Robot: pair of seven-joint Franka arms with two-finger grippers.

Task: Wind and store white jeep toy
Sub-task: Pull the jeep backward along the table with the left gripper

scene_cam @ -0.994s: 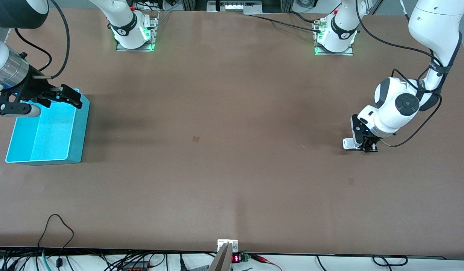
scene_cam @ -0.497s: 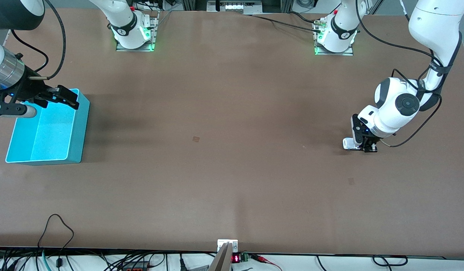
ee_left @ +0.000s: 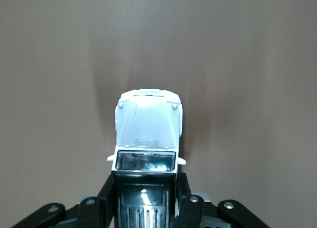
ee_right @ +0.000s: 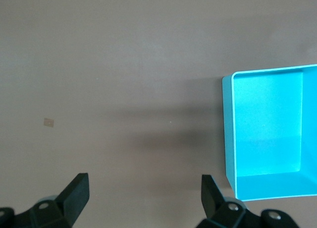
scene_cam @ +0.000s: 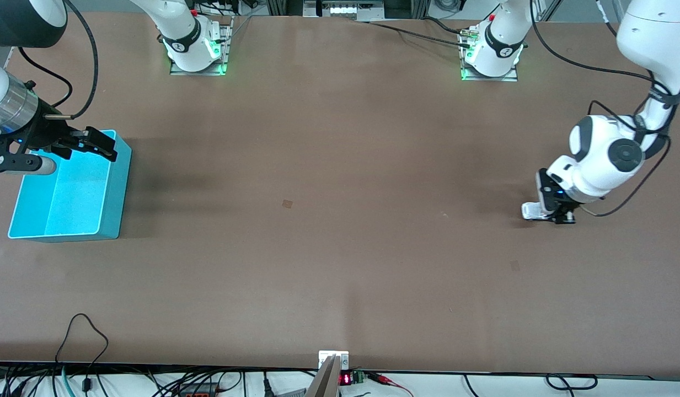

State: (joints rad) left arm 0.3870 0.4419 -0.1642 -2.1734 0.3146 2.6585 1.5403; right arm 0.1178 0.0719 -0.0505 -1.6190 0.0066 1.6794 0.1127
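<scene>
The white jeep toy (scene_cam: 529,210) (ee_left: 148,126) sits low at the table surface near the left arm's end. Its white bonnet sticks out from my left gripper (scene_cam: 555,215) (ee_left: 145,187), which is shut on the sides of the black roof. The wheels are hidden. The cyan bin (scene_cam: 114,187) (ee_right: 228,139) stands at the right arm's end and nothing shows inside it. My right gripper (scene_cam: 96,144) (ee_right: 144,184) hangs open high above the table beside the bin's edge that faces the table's middle, with nothing between its fingers.
A small tan mark (scene_cam: 287,203) lies on the brown table near its middle, and another (scene_cam: 515,265) lies nearer the front camera than the jeep. Both arm bases (scene_cam: 196,52) stand along the table's back edge. Cables (scene_cam: 86,336) trail over the front edge.
My left gripper has moved with the jeep along the table toward the left arm's end. The right gripper stayed where it was.
</scene>
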